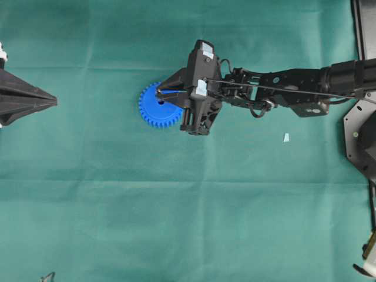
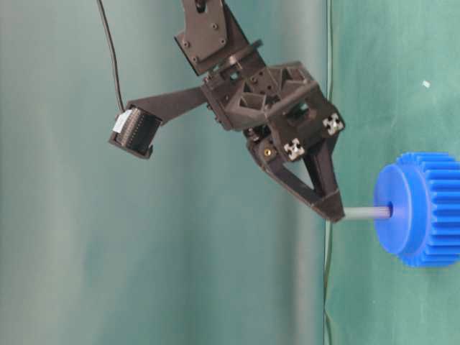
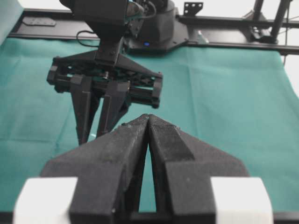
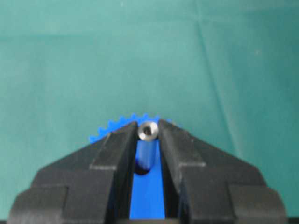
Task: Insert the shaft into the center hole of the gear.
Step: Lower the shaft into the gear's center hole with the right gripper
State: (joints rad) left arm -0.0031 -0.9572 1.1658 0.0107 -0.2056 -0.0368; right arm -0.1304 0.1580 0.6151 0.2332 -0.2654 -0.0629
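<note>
The blue gear (image 1: 154,108) lies flat on the green cloth near the middle; it also shows in the table-level view (image 2: 424,210) and the right wrist view (image 4: 148,186). My right gripper (image 1: 160,94) is shut on the shaft (image 2: 365,213), a silvery-grey pin whose shiny round end (image 4: 148,131) sits between the fingertips. The pin's far end is in the center hole (image 4: 143,170) of the hub. My left gripper (image 3: 148,117) is shut and empty at the far left (image 1: 54,101), well away from the gear.
A small pale-blue scrap (image 1: 286,137) lies on the cloth right of the gear. The right arm (image 1: 282,91) stretches in from the right edge. Dark frame parts (image 1: 361,135) stand at the right border.
</note>
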